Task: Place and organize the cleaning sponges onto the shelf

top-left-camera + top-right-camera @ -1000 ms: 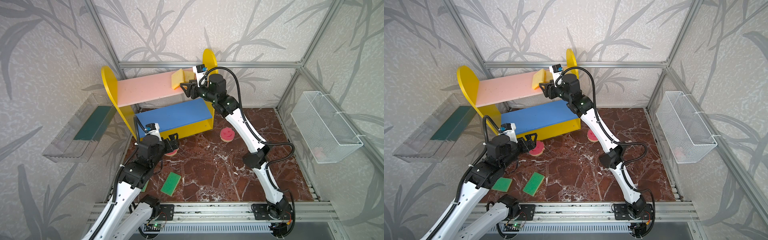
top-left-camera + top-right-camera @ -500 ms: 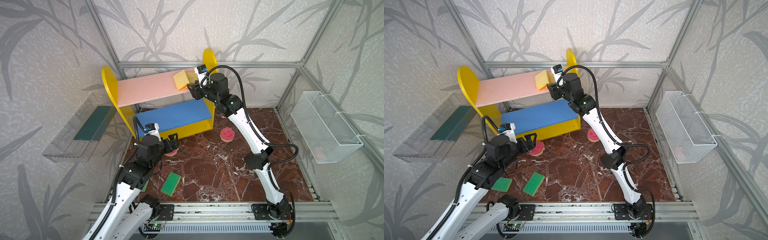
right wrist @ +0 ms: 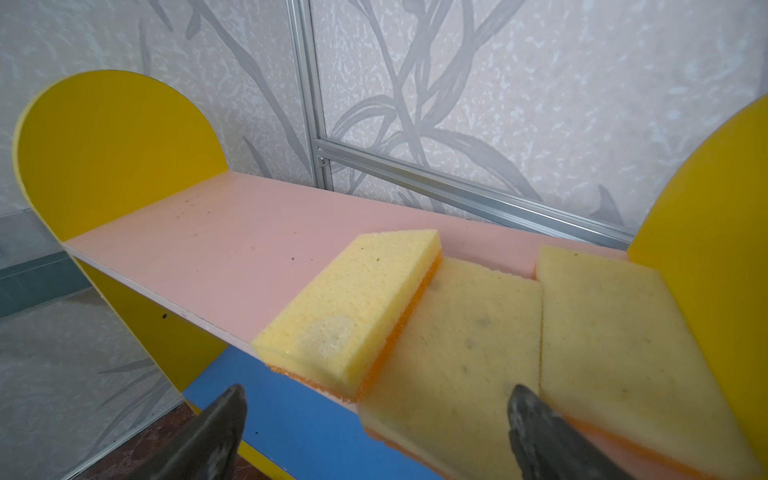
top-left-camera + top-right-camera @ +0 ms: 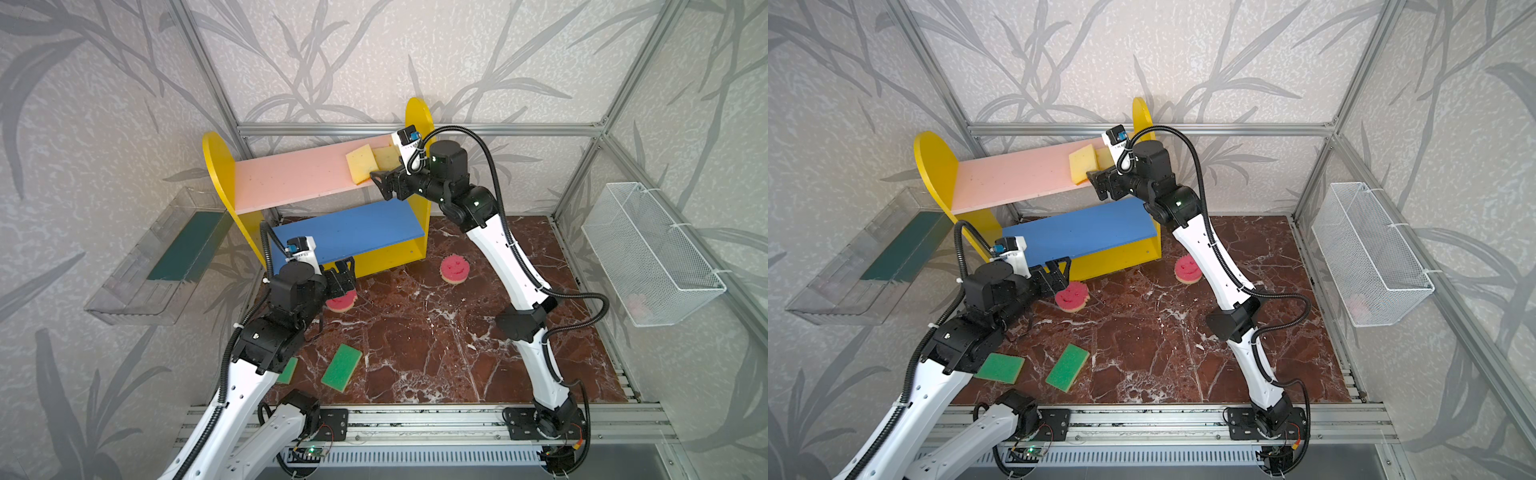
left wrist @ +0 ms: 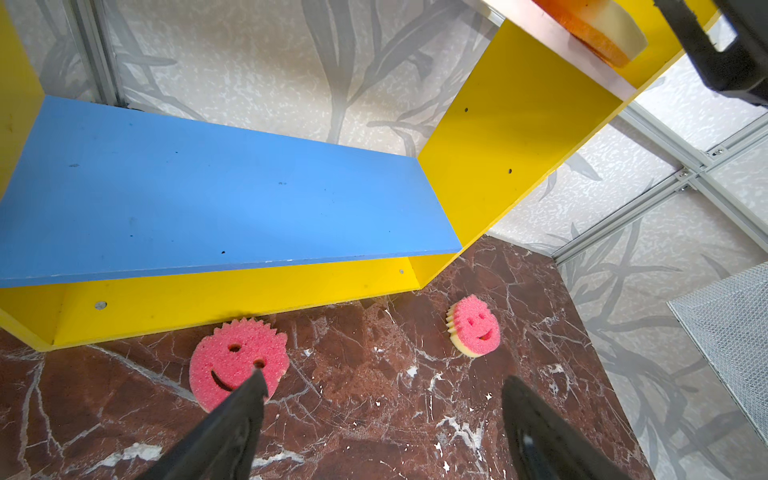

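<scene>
On the shelf's (image 4: 291, 178) pink upper board, at its right end, three orange-backed yellow sponges (image 3: 615, 332) lie in a row. The outermost sponge (image 3: 353, 307) leans on its neighbour and overhangs the front edge. My right gripper (image 4: 380, 185) hangs just in front, jaws wide and empty. I'd back straight out, clear of that overhang. My left gripper (image 5: 383, 377), open too, hovers by a pink smiley sponge (image 5: 237, 365) before the shelf's base, so I'd centre over it first.

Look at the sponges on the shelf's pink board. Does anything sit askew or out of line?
The leftmost yellow sponge lies skewed, apparently overlapping its neighbour, with one corner overhanging the pink board's front edge.
</scene>
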Motion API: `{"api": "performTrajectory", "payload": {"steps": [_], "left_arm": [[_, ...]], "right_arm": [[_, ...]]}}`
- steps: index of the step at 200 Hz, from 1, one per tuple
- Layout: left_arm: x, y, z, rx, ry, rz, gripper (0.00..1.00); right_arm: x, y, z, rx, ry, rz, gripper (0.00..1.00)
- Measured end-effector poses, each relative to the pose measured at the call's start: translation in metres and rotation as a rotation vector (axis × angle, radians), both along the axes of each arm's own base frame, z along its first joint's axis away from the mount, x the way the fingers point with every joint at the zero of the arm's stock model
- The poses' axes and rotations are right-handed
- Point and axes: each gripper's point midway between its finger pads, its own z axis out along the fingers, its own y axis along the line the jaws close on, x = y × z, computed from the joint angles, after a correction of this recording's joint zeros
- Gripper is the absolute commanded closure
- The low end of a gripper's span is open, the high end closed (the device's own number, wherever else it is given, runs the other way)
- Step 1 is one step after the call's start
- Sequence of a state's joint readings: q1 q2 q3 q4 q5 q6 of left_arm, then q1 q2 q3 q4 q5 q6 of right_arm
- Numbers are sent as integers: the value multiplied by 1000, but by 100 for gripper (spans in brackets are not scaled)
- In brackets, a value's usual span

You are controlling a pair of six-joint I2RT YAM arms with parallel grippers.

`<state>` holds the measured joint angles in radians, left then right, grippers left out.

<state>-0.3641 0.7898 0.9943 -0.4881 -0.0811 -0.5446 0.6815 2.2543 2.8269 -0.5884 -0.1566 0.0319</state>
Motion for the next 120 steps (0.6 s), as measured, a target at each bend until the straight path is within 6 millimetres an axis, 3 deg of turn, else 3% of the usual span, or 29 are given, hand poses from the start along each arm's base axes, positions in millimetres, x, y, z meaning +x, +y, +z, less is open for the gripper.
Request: {"api": "performTrajectory", "payload": {"steps": [24,54,93,120], "left_arm": [[-1,1,0,4,1,0,10],[-5,3,2,2,-7,3,10],[-11,5,8,-8,-32,2,10],[-17,7,0,-7,-26,3,10]], "right_arm": [[-13,-1,13,19,-9,44,2],[-22,1,29,80,-12,84,18],[-15,3,29,137,27,63,18],[-3,8,19,163,56,37,18]]}}
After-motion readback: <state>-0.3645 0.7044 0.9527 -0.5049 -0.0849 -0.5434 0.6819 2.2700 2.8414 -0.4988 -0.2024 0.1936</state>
